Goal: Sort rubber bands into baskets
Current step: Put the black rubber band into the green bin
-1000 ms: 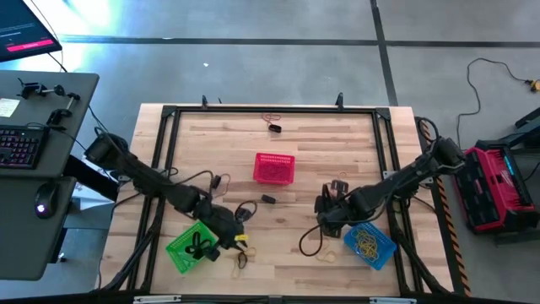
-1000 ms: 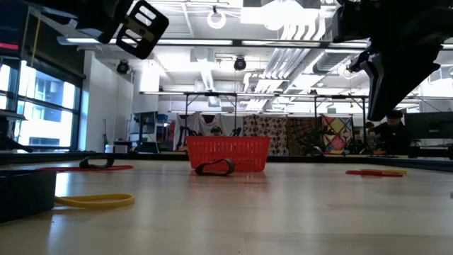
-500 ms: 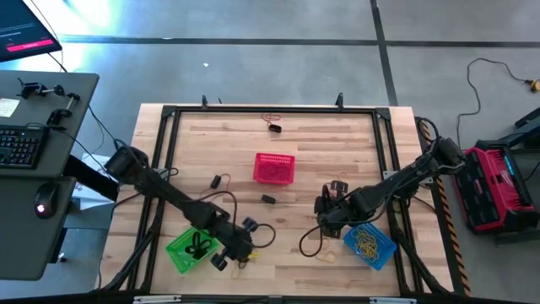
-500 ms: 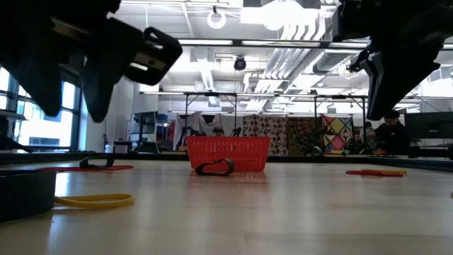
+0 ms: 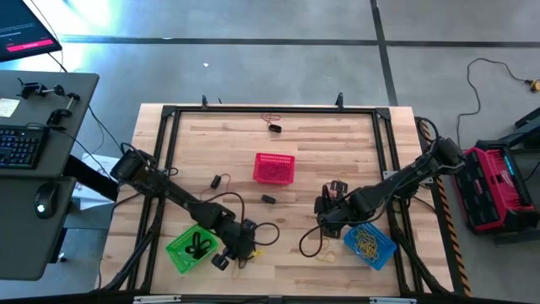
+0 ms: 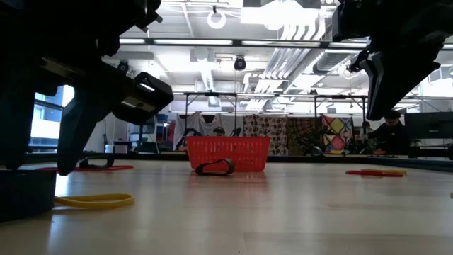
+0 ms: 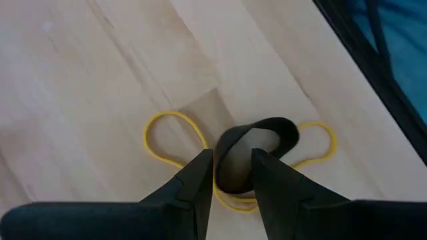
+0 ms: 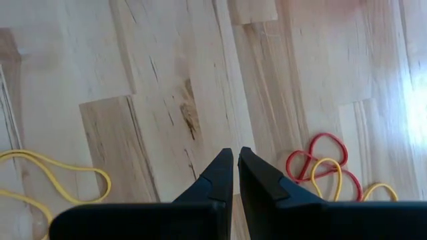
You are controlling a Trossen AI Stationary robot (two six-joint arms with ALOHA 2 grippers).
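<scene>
Green basket [image 5: 189,249], red basket [image 5: 274,168], blue basket [image 5: 371,245]; black band [image 7: 257,143] over yellow band [image 7: 167,137] before dark fingers [image 7: 200,177]; table [image 5: 321,143] pale wood.

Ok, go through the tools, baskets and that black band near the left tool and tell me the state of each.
Left tool: open, fingers either side of the black band
Black band: on the table, lying over a yellow band
Right tool: shut, empty
Green basket: upright, black bands inside
Blue basket: upright, yellow bands inside
Red basket: upright
</scene>
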